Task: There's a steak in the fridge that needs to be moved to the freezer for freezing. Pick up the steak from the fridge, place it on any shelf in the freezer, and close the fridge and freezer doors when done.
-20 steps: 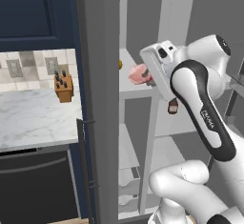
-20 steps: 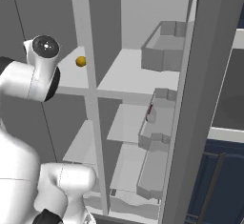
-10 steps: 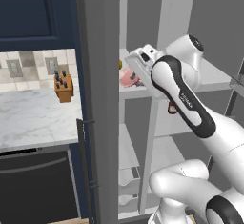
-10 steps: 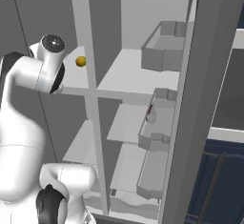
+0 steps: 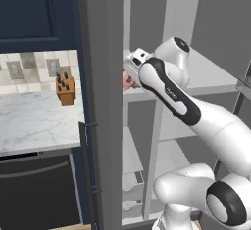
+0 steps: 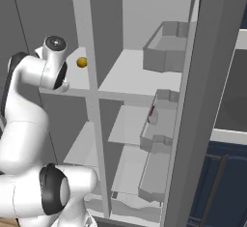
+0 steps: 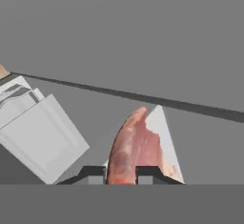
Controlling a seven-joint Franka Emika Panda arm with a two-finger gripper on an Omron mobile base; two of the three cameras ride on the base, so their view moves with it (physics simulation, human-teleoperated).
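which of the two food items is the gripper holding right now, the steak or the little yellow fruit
The steak: the pink-red slab sits clamped between the gripper fingertips. The round yellow fruit lies apart on a white fridge shelf.

The steak [image 7: 135, 150] sits between the two fingers of the gripper [image 7: 120, 174], inside the freezer [image 5: 139, 126], just above a shelf [image 5: 135, 95]. A knife block [image 5: 64, 89] stands on the counter [image 5: 34, 126] to the left.
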